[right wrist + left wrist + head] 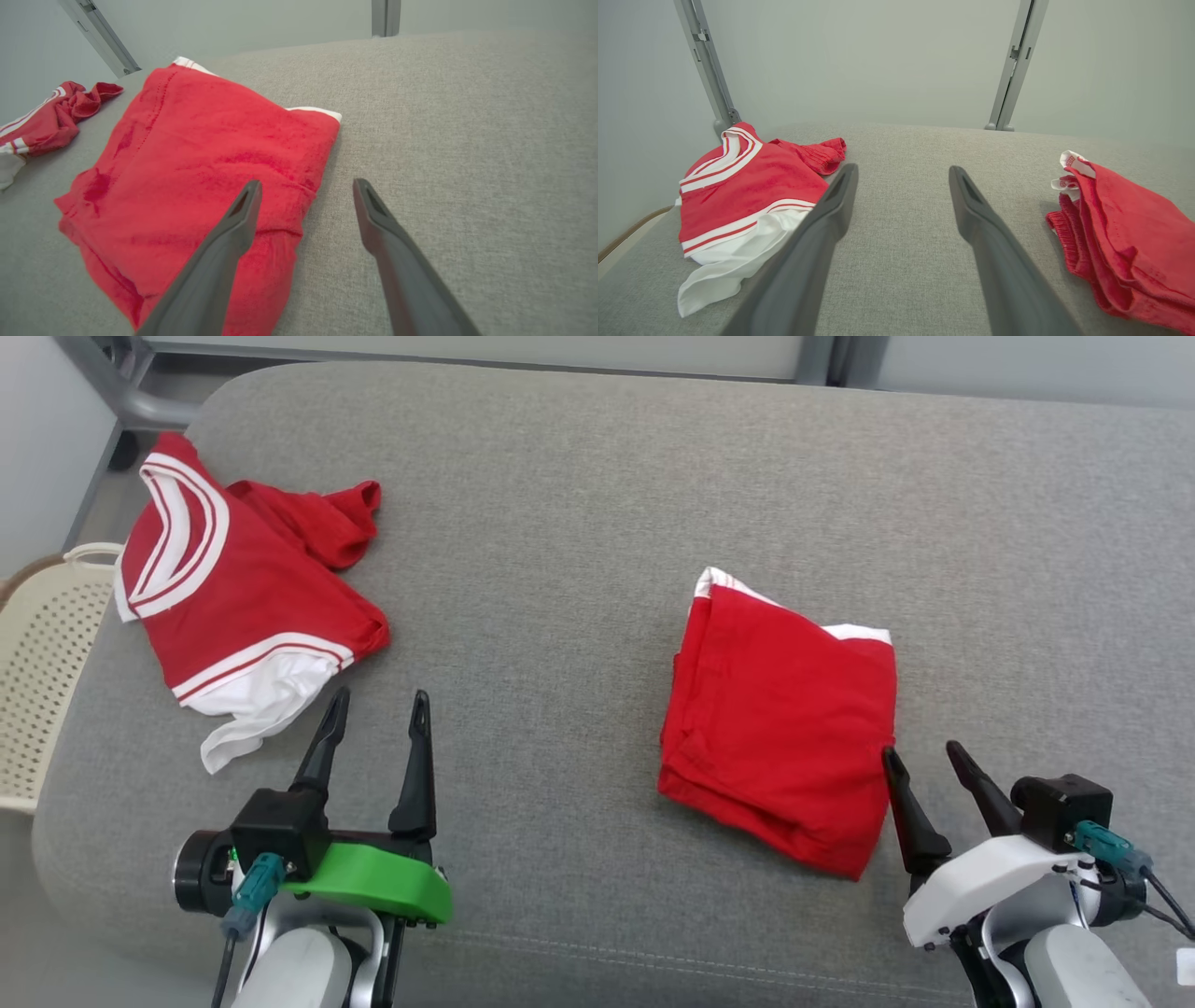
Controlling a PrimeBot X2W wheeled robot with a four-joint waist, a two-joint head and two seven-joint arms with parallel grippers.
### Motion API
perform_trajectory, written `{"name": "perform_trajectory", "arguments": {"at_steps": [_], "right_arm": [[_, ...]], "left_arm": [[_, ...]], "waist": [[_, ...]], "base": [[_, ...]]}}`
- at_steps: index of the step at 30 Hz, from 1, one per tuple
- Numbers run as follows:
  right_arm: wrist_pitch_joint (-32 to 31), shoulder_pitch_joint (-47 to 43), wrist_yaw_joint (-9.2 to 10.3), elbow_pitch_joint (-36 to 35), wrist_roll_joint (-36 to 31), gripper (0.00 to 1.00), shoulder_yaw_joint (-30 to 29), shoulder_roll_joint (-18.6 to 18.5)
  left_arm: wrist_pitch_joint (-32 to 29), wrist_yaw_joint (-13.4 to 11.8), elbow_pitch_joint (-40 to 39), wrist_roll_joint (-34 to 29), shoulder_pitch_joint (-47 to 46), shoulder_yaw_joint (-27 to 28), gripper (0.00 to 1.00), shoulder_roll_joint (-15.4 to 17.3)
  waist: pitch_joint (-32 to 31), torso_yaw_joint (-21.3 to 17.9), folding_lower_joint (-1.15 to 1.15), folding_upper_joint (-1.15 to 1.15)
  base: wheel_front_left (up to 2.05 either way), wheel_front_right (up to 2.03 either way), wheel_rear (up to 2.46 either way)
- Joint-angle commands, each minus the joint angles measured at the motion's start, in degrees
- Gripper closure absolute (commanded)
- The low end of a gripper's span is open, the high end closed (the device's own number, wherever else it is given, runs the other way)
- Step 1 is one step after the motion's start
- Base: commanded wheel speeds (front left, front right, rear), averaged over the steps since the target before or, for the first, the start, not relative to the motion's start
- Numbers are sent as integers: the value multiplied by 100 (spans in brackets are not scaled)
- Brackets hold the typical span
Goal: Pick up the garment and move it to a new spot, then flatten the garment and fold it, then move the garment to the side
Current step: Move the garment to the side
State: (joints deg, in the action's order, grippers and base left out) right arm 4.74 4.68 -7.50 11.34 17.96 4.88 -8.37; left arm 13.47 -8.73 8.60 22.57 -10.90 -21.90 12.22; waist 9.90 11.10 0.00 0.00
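Two red garments lie on a grey cushioned surface (597, 495). A crumpled red garment with white stripes (233, 588) (747, 196) (42, 126) sits at the far left. A folded red garment (780, 714) (1125, 233) (201, 168) lies right of centre. My left gripper (378, 705) (901, 175) stands open just below and right of the crumpled garment's white hem, holding nothing. The right gripper (920, 751) (306, 186) is open at the folded garment's lower right corner, its left finger over the cloth edge, its right finger over bare cushion.
A cream perforated basket (42, 663) stands off the cushion's left edge. Grey metal posts (1013, 65) and pale walls rise behind the cushion. Bare cushion stretches between the two garments and to the right of the folded one.
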Motion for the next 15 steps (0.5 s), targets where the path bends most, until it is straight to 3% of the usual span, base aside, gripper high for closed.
{"name": "perform_trajectory", "arguments": {"at_steps": [1, 11, 12, 13, 14, 15], "right_arm": [[14, 104, 1, 92, 68, 0, 37, -52], [82, 534, 1, 931, 314, 0, 267, -184], [104, 558, 2, 976, 317, 41, 277, -198], [108, 585, 2, 1011, 321, 61, 288, -207], [103, 613, 1, 1043, 326, 98, 313, -214], [86, 635, 2, 1067, 311, 100, 329, -226]], "left_arm": [[37, 10, 36, 36, -73, 15, 0, -11], [127, 61, 196, 56, -170, 46, 0, -170], [134, 66, 203, 52, -176, 51, 0, -175], [132, 70, 208, 45, -182, 58, 0, -184], [138, 71, 211, 38, -185, 66, 0, -194], [144, 71, 214, 31, -183, 72, 0, -201]], "waist": [[132, 237, 0, 0], [270, 605, 0, 0], [278, 618, 0, 0], [290, 627, 0, 0], [301, 629, 0, 0], [311, 626, 0, 0]], "base": [[0, 0, 0], [0, 0, 0], [0, 0, 0], [0, 0, 0], [0, 0, 0], [0, 0, 0]]}}
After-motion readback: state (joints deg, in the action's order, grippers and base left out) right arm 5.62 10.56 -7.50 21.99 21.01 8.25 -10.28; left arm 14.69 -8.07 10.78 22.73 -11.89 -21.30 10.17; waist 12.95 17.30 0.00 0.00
